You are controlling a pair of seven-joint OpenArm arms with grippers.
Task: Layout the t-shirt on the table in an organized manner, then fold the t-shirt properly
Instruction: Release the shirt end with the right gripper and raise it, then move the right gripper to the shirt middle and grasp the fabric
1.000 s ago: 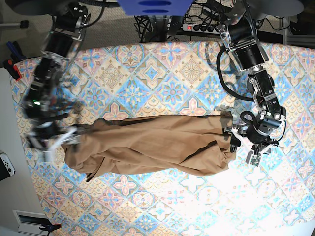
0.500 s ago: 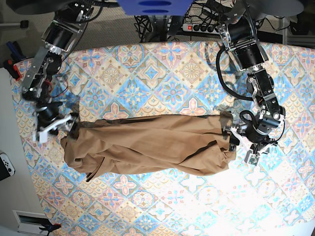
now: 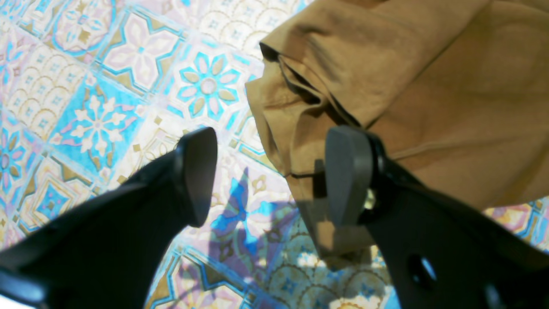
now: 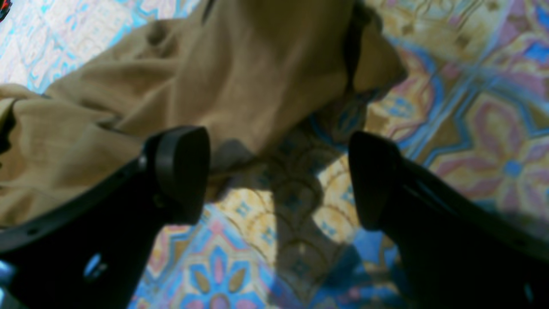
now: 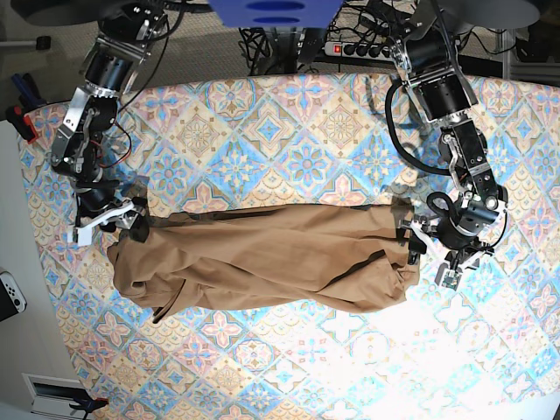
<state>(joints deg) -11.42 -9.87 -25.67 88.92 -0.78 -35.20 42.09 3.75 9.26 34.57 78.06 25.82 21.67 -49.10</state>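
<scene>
The tan-brown t-shirt lies bunched in a long roll across the middle of the patterned table. My left gripper stands open at the roll's right end. In the left wrist view, the left gripper has one finger over the folded cloth edge and the other over bare table. My right gripper is open at the upper left end of the shirt. In the right wrist view, the right gripper hangs well above the table, beside a shirt corner, holding nothing.
Behind the table's far edge sit a power strip, cables and a blue part. A white game controller and a red-handled tool lie off the left side. Bare patterned table shows in front of and behind the shirt.
My right arm has come down towards the table and slightly inward, from beside the shirt's lower left end to its upper left corner. The left arm and the shirt have hardly moved.
</scene>
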